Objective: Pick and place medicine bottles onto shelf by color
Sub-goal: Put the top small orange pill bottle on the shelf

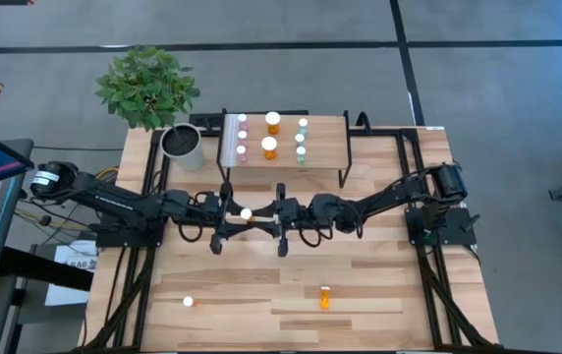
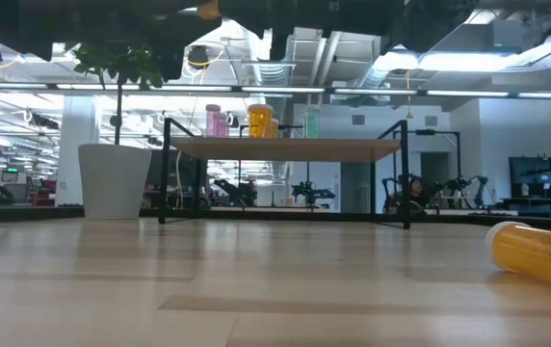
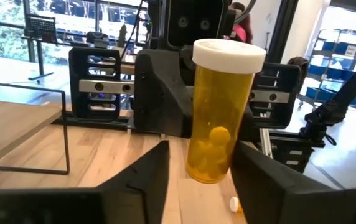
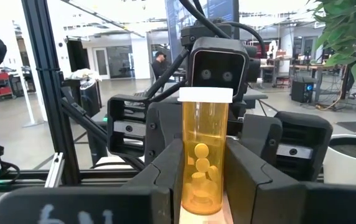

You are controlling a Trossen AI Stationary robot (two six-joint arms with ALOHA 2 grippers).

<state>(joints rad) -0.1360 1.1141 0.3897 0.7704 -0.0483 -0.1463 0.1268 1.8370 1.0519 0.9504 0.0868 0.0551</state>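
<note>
Right wrist view: my right gripper (image 4: 204, 180) clamps the orange bottle (image 4: 204, 155); my left gripper's (image 3: 198, 165) fingers flank it, not yet gripping.

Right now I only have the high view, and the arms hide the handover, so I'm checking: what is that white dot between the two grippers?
Observer: It is the cap of an orange bottle, which is upright with pills inside.
Operator: Who has it?
Observer: The right gripper is shut on it, pressing on both sides in its wrist view.
Operator: And the left gripper?
Observer: The left gripper sits around the bottle's lower half. I cannot tell whether it grips yet.
</note>
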